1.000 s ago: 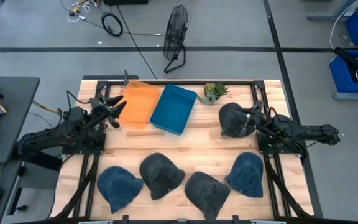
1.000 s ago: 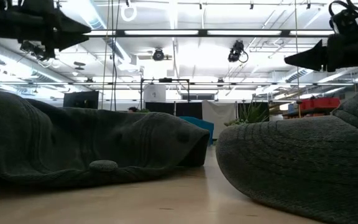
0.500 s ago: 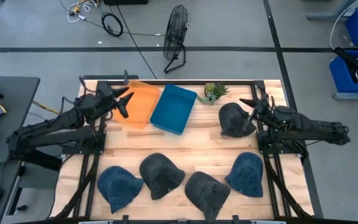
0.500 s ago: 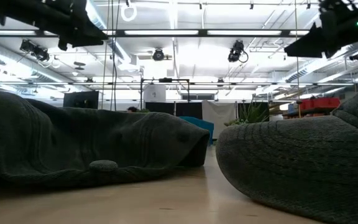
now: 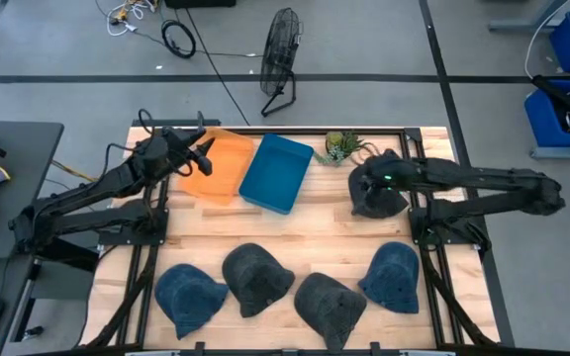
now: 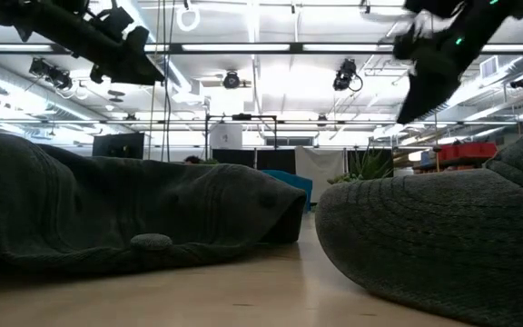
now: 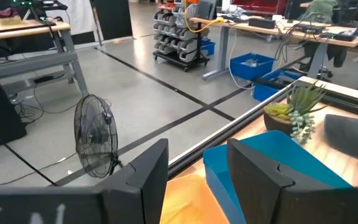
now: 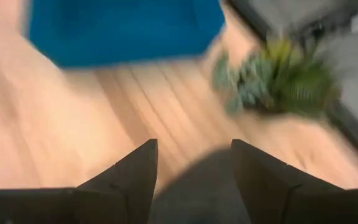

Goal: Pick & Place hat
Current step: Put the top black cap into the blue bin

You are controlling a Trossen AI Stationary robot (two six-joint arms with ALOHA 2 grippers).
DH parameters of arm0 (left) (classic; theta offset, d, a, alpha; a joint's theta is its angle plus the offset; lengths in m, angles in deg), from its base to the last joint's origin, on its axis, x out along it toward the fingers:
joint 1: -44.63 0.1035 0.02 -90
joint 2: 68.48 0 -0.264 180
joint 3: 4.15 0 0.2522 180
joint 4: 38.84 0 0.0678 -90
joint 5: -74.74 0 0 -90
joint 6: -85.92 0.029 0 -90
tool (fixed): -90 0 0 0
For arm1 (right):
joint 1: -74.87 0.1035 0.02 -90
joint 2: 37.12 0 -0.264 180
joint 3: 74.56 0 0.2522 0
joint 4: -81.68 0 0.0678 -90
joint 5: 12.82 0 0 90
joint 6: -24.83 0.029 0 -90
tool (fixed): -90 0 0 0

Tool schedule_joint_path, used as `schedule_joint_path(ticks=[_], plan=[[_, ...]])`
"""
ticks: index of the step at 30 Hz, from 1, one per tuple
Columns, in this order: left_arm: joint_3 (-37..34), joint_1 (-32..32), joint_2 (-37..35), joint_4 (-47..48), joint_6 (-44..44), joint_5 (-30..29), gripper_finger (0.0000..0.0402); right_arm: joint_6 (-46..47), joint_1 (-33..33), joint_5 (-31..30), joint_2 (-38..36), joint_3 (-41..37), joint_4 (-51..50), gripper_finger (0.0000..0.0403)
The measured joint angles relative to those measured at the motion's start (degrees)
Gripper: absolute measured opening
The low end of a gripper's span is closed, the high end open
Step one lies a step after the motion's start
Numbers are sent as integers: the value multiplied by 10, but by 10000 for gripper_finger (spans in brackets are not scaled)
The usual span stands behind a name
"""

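Nearest the front edge of the wooden counter [image 5: 310, 232]: a row of four soft caps, two blue-grey [image 5: 188, 295] [image 5: 392, 277] and two dark grey [image 5: 255, 278] [image 5: 329, 305], all lying slumped and untouched.

Farther back, on the right: the dark grey hat [image 5: 374, 196] lying on the counter just in front of the small potted plant [image 5: 341, 145]. Right gripper [image 5: 368, 178] hanging directly over its crown, fingers spread apart, nothing held; dark fabric showing between the fingers in the right wrist view.

Likely handling: light, limp cloth, collapsing and folding under a pinch, not fragile, not slippery. Best hold probably a bunched fold of the crown, or the stiffer brim if reachable; a shallow pinch risks snagging only a loose layer and letting the rest sag.

Farther back, centre: blue bin [image 5: 276, 172] and orange bin [image 5: 217, 163] side by side, both without a hat inside.

Far left: left gripper [image 5: 202, 155] held in the air above the orange bin, fingers parted, empty.

Compared with half a second earlier: right arm swung inward from the hat's right side to above it; left gripper shifted only slightly; hats and bins unmoved.
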Motion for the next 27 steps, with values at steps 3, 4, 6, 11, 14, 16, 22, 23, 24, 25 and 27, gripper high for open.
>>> schedule_joint_path(ticks=[3,4,6,11,14,16,22,23,24,25,27], plan=[[0,1,3,0,0,0,169,29,-27,36,69,36,-65,210],[0,0,3,0,0,0,169,39,-35,47,90,47,-89,210],[0,0,3,0,5,0,169,47,-49,60,131,66,-139,210],[0,0,3,0,35,0,169,11,-71,61,212,78,-195,210],[0,0,3,0,39,0,169,-30,-77,28,251,78,-186,210],[0,0,3,0,39,0,169,-58,-80,2,271,78,-168,210],[0,0,3,0,39,0,169,-110,-101,43,323,78,-141,209],[0,0,3,0,39,0,169,-115,-103,39,331,78,-141,208],[0,0,3,0,39,0,169,-115,-106,34,338,78,-141,204],[0,0,3,0,39,0,169,-116,-108,34,344,79,-141,198],[0,0,3,0,39,0,169,-116,-110,36,351,79,-140,174]])
